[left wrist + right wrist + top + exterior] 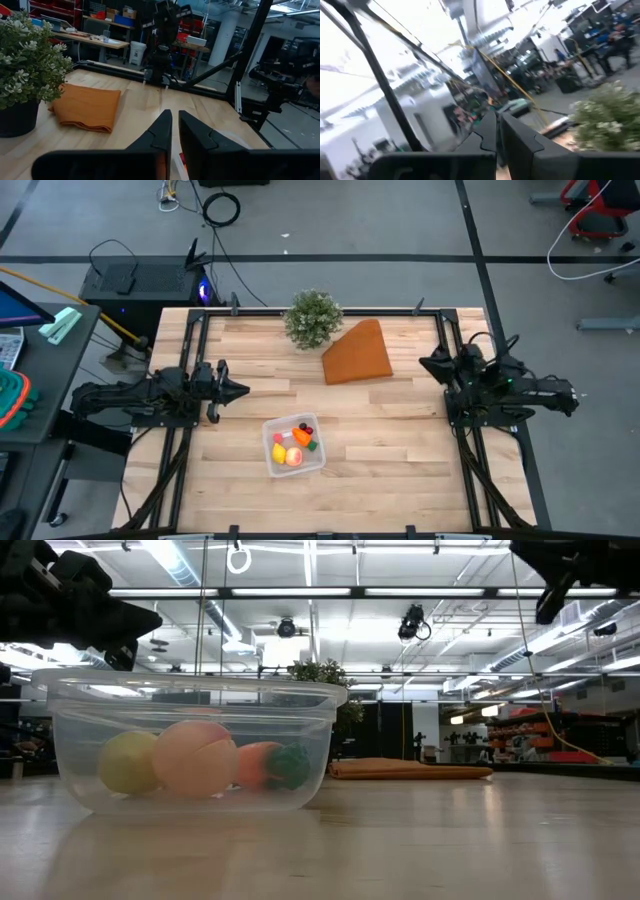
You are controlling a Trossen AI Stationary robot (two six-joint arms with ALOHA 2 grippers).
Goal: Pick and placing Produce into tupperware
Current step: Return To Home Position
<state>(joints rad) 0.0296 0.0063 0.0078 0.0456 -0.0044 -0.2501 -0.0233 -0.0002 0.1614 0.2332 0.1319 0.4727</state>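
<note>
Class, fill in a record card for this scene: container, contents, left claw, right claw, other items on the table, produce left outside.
Container: clear tupperware, on the table between the arms
Contents: lemon, peach, carrot, small red piece
Left claw: shut, empty, raised left of the tupperware
Right claw: shut, empty, raised at the table's right side
Other items: bushy plant, orange-brown folded cloth beside it
Produce outside: none visible
</note>
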